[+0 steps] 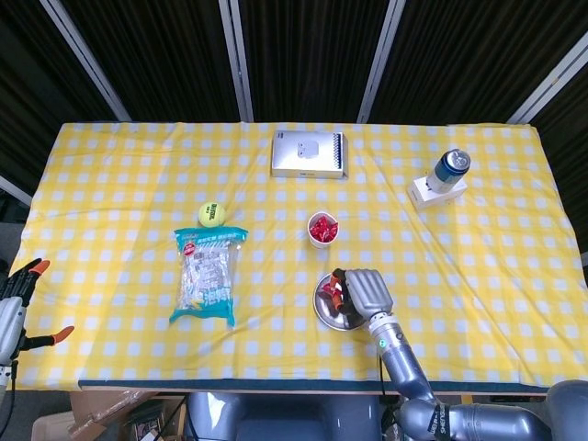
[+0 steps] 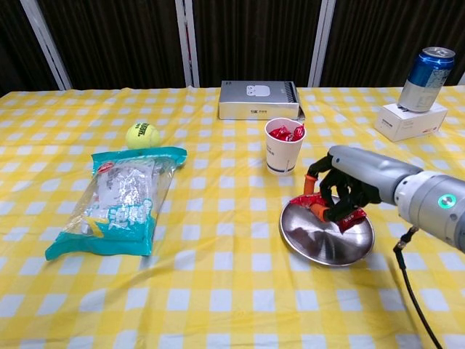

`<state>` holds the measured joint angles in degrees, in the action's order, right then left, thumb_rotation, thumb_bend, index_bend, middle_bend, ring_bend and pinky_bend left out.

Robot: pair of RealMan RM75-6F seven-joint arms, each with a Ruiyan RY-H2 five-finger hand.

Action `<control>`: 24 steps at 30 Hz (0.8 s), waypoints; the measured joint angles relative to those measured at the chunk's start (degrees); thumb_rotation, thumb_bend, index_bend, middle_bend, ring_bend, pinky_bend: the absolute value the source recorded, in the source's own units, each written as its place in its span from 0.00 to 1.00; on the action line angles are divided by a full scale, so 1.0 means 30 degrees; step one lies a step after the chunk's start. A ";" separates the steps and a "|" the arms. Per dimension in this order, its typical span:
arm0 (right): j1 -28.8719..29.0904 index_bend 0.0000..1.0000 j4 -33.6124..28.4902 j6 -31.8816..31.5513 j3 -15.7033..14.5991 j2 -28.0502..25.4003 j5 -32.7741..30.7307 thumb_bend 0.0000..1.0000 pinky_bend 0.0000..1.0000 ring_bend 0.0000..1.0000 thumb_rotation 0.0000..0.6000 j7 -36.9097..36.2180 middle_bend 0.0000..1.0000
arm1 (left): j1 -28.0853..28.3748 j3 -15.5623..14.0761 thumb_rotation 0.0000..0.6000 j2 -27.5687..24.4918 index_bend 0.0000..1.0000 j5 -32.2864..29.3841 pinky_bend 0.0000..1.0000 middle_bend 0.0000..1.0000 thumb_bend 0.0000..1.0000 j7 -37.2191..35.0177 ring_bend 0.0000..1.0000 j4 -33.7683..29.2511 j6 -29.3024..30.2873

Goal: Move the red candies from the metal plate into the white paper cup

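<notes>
The metal plate (image 2: pixel 320 242) (image 1: pixel 328 311) lies near the table's front edge, red candies still on its shiny surface. Just above its far rim my right hand (image 2: pixel 353 182) (image 1: pixel 365 288) grips one red candy (image 2: pixel 306 203); the others lie on the plate under and beside the curled fingers. The white paper cup (image 2: pixel 283 154) (image 1: pixel 322 230) stands upright a short way behind the plate, with red candies (image 2: pixel 285 134) in it. My left hand (image 1: pixel 16 301) hangs off the table's left front corner, fingers apart, holding nothing.
A snack bag (image 2: pixel 120 199) lies at the left with a tennis ball (image 2: pixel 143 135) behind it. A white box (image 2: pixel 259 99) sits at the back centre. A blue can (image 2: pixel 429 70) stands on a small white box (image 2: pixel 410 120) at the back right.
</notes>
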<state>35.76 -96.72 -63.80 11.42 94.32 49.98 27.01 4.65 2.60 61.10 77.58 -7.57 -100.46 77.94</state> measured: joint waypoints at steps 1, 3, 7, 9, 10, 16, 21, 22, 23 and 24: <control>0.0030 0.52 -0.0120 -0.0060 0.0185 -0.0198 -0.0029 0.51 0.91 0.75 1.00 0.0026 0.69 | 0.0007 0.0004 1.00 -0.0006 0.00 -0.0010 0.00 0.00 0.01 0.0009 0.00 -0.0039 -0.0010; 0.0126 0.52 -0.0413 -0.0179 0.0692 -0.0670 -0.0151 0.51 0.91 0.75 1.00 0.0074 0.69 | 0.0016 0.0003 1.00 -0.0024 0.00 -0.0054 0.00 0.00 0.01 0.0030 0.00 -0.0083 -0.0054; 0.0467 0.52 -0.0758 -0.0249 0.1795 -0.1480 -0.0651 0.51 0.91 0.75 1.00 0.0161 0.69 | 0.0037 -0.0010 1.00 -0.0042 0.00 -0.0047 0.00 0.00 0.01 0.0005 0.00 -0.0121 -0.0118; 0.0783 0.52 -0.0769 -0.0200 0.2412 -0.1737 -0.1001 0.51 0.91 0.75 1.00 0.0224 0.69 | 0.0058 -0.0008 1.00 -0.0046 0.00 -0.0105 0.00 0.00 0.01 -0.0011 0.00 -0.0130 -0.0192; 0.0957 0.52 -0.0719 -0.0149 0.2673 -0.1825 -0.1179 0.51 0.91 0.75 1.00 0.0252 0.69 | 0.0068 -0.0004 1.00 -0.0046 0.00 -0.0136 0.00 0.00 0.01 -0.0025 0.00 -0.0128 -0.0225; 0.2174 0.52 0.0488 0.0507 0.3706 -0.1908 -0.2386 0.51 0.91 0.75 1.00 0.0514 0.69 | 0.0175 0.0048 1.00 -0.0033 0.00 -0.0345 0.00 0.00 0.01 0.0016 0.00 -0.0183 -0.0452; 0.3107 0.52 0.2076 0.1080 0.3920 -0.1347 -0.2985 0.51 0.91 0.75 1.00 0.0725 0.69 | 0.0232 0.0060 1.00 -0.0052 0.00 -0.0452 0.00 0.00 0.01 0.0130 0.00 -0.0323 -0.0570; 0.3273 0.52 0.2380 0.1174 0.3946 -0.1211 -0.3083 0.51 0.91 0.75 1.00 0.0751 0.69 | 0.0239 0.0065 1.00 -0.0061 0.00 -0.0490 0.00 0.00 0.01 0.0142 0.00 -0.0338 -0.0590; 0.3435 0.52 0.2682 0.1265 0.3968 -0.1071 -0.3176 0.51 0.91 0.75 1.00 0.0778 0.69 | 0.0244 0.0072 1.00 -0.0069 0.00 -0.0526 0.00 0.00 0.01 0.0138 0.00 -0.0345 -0.0611; 0.3645 0.52 0.3085 0.1385 0.3990 -0.0880 -0.3297 0.51 0.91 0.75 1.00 0.0809 0.69 | 0.0250 0.0081 1.00 -0.0081 0.00 -0.0574 0.00 0.00 0.01 0.0104 0.00 -0.0351 -0.0645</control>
<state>46.70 -87.47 -59.65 23.39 91.68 40.09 29.44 5.40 2.85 60.86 75.86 -7.26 -101.51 76.01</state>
